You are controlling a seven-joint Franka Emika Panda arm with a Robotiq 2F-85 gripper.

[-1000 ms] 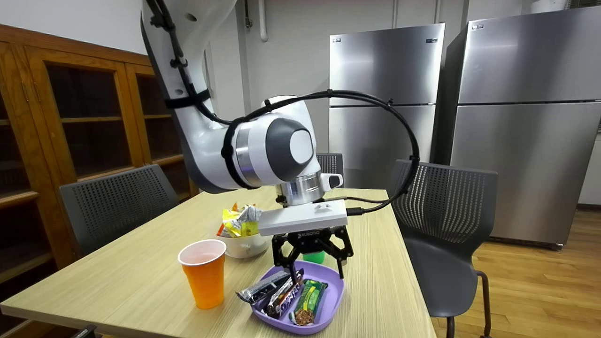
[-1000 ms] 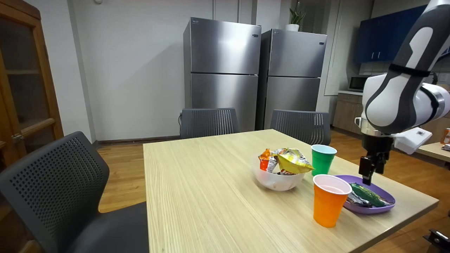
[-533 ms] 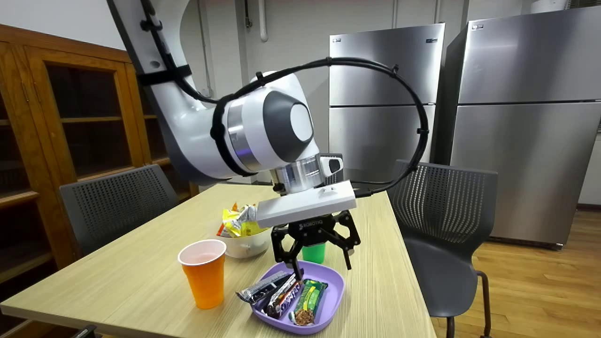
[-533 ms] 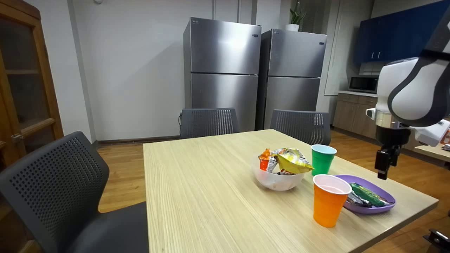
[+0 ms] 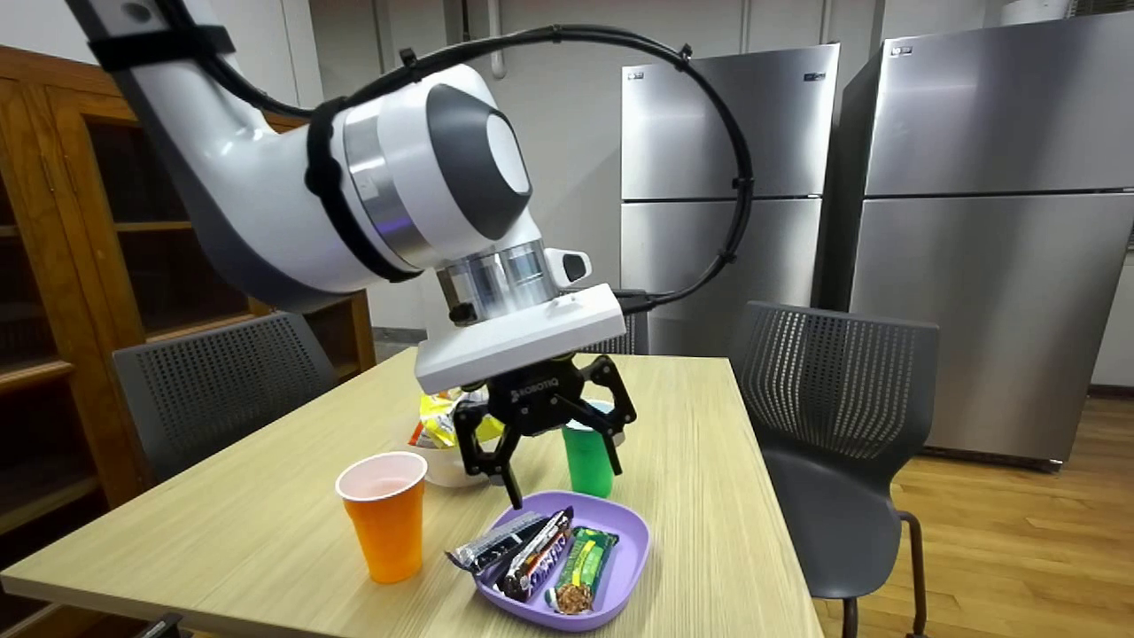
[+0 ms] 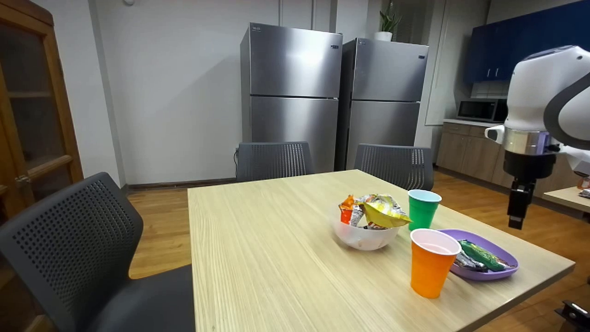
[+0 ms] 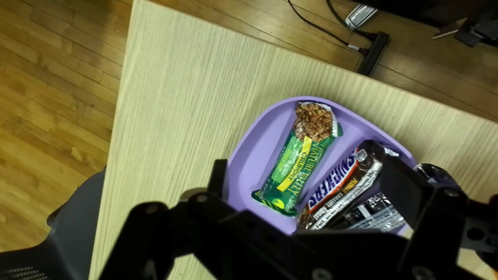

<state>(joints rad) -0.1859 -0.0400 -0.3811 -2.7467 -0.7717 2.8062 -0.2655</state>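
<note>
3 bars lie in the purple plate (image 7: 253, 155), below my claw (image 5: 567, 489) & apart from it: a green Nature Valley bar (image 7: 297, 163), a Snickers bar (image 7: 346, 182), a dark silvery bar (image 7: 373, 214). Snickers bar sits btwn the other 2; dark silvery bar pokes out over the plate's rim at 1 end. In wrist view the plate shows btwn my fingers (image 7: 218, 177): green bar nearer 1 finger, dark silvery bar partly hidden by the opp. finger.

My claw: jaws spread wide, nothing gripped, nothing touched, tips up in the air. In an exterior view it's tilted, 1 tip lower, lining up w/ the plate's far rim; higher tip's in front of the edge of the green cup (image 5: 586, 465). In an exterior view a clear gap shows btwn claw (image 6: 515, 225) & plate.

Orange cup (image 5: 383, 523) stands upright nr the plate; green cup's upright too, nr the white bowl (image 6: 366, 239), which holds crinkly snack bags (image 6: 385, 213). All on a lt. wood table (image 6: 267, 240), plate nr a corner. Round it: grey chairs (image 5: 837, 399) w/ perforated backs.

Farther back: 2 steel fridges (image 6: 292, 124), potted plant (image 6: 383, 35) atop 1; wooden cabinet (image 5: 89, 257) w/ glass doors; microwave (image 6: 477, 109) on a counter.
</note>
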